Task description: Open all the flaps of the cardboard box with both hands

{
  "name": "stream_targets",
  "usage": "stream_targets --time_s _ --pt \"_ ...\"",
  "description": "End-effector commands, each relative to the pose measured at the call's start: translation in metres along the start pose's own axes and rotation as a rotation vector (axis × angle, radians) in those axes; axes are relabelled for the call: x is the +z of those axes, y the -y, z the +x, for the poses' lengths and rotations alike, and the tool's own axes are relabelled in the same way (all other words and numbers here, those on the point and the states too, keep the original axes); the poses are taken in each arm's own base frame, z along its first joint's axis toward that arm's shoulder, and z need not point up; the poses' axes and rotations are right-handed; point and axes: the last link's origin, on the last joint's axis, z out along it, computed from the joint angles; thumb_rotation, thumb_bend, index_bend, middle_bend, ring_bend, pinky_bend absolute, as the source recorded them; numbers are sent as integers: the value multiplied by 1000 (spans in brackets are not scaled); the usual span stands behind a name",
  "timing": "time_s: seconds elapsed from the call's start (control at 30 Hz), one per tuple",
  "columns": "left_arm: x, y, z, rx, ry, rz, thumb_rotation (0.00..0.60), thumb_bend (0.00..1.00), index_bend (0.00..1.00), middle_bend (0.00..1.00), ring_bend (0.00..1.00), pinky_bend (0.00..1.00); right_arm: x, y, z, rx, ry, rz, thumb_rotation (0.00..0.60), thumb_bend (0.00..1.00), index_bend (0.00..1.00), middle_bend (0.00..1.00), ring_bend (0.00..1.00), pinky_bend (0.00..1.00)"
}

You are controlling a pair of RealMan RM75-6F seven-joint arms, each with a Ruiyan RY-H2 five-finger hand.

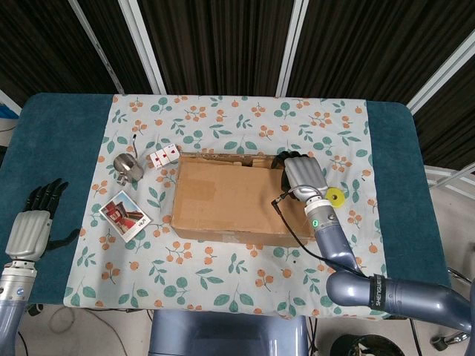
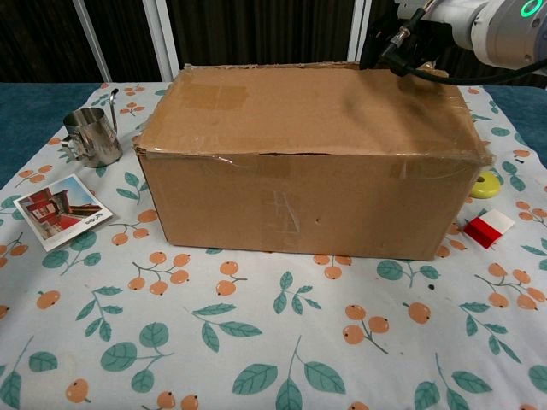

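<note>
Right hand (image 1: 303, 176) fingers behind box (image 1: 230, 199) edge

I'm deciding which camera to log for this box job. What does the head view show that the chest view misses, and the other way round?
Only the head view shows the left hand, open and idle at the table's left edge, the playing cards behind the box, and the full right hand at the box's far right corner. Only the chest view shows the box's front wall clearly and the small red-and-white item at its right. Both show the closed cardboard box, the metal cup, the photo card and the yellow disc.
</note>
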Motion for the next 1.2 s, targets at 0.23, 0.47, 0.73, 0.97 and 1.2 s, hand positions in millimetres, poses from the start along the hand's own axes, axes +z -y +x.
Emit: stream_targets --time_s 0.23,0.47,0.73,0.97,1.2 --pt "0 0 0 -10 7 6 600 207 0 0 0 0 -1 -1 -3 -18 -13 8 600 1000 394 291 269 343" --pt "0 0 0 -12 11 10 600 214 0 0 0 0 1 0 -3 -15 -18 1 600 1000 373 291 269 343" --pt "0 1 0 -14 14 11 600 244 0 0 0 0 1 -2 -6 -34 -12 -17 600 1000 345 291 269 343" --pt "0 1 0 -14 13 12 600 244 0 0 0 0 0 -2 -6 -50 -6 -18 600 1000 448 396 332 357" --pt "0 1 0 -16 14 12 600 244 0 0 0 0 1 3 1 -49 -50 6 600 1000 537 542 490 468"
